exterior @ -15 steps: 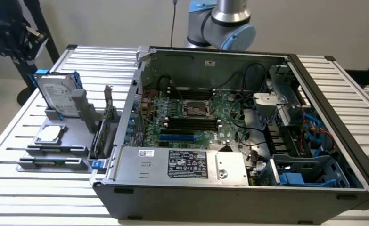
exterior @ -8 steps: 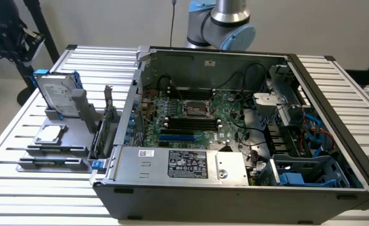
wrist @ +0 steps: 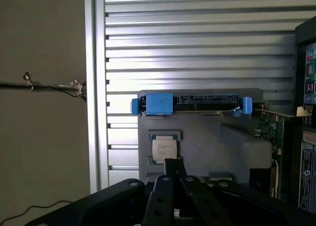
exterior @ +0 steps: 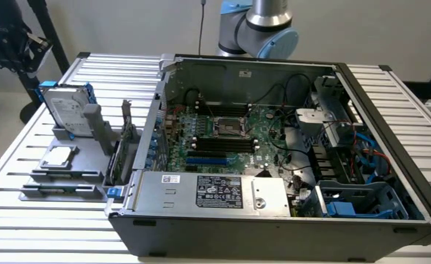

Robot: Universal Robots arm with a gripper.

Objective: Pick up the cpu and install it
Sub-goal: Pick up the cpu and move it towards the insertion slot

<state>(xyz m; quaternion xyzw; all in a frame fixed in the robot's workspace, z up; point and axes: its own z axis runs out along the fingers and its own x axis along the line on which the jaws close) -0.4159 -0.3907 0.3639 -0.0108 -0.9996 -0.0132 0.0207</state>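
The cpu (exterior: 59, 157) lies flat, metal top up, in a shallow seat of the grey holder (exterior: 89, 160) that stands on the slatted surface (exterior: 2, 220), just beside the open computer case (exterior: 274, 242) at the exterior view's left. Lying face up and apart from its neighbours leaves it reachable from above. The same holder keeps the hard drive (exterior: 65, 110) upright on its edge behind the cpu, and two memory sticks (exterior: 61, 190) rest in slots in front of it, so each part has its own place and none overlaps another. A card (exterior: 125, 148) stands on edge between the holder and the case wall.

The case lies on its side with the cover off, so the board (exterior: 267, 137) faces up. Its square socket (exterior: 226, 126) near the middle looks empty, so the installing is not yet done.

In the wrist view the claw (wrist: 173, 163) points down toward the holder with its fingers pressed together on nothing. Its tip lines up with the near edge of the cpu (wrist: 164, 148), but it looks to hang well above the chip rather than touch it. I judge this a hover over the part to be picked.
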